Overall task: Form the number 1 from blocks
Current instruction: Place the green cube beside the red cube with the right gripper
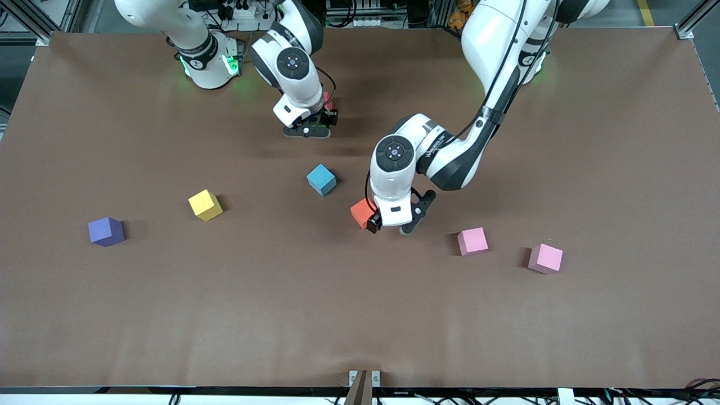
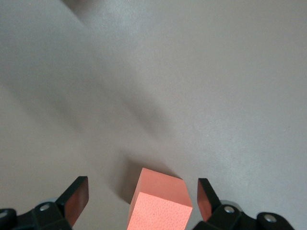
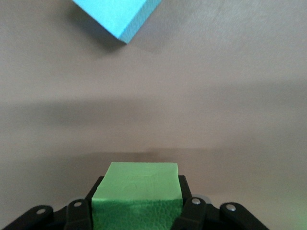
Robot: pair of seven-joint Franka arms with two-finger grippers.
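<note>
We judge the blocks light and slightly soft, matte foam that should grip well and not slip. The sensible hold is across two opposite flat faces, squarely, with no more squeeze than needed.

The left gripper (image 2: 141,192) stands wide, hovering above the orange block (image 2: 160,203) near the centre of the front view, its fingers (image 2: 76,196) not touching the sides. The right gripper (image 3: 138,205) is in the upper middle of that view, clamped on the green block (image 3: 140,186).

Counting the task's cubes, we find one orange, one green, one blue block (image 1: 321,179) just above centre, and one yellow block (image 1: 205,205) toward the right arm's end. A sliver of red (image 1: 327,101) beside the right gripper is probably the red block (too hidden to be sure). Apart from these there are one purple cube (image 1: 106,231) and two pink cubes (image 1: 472,241) (image 1: 545,259), so eight in all.
</note>
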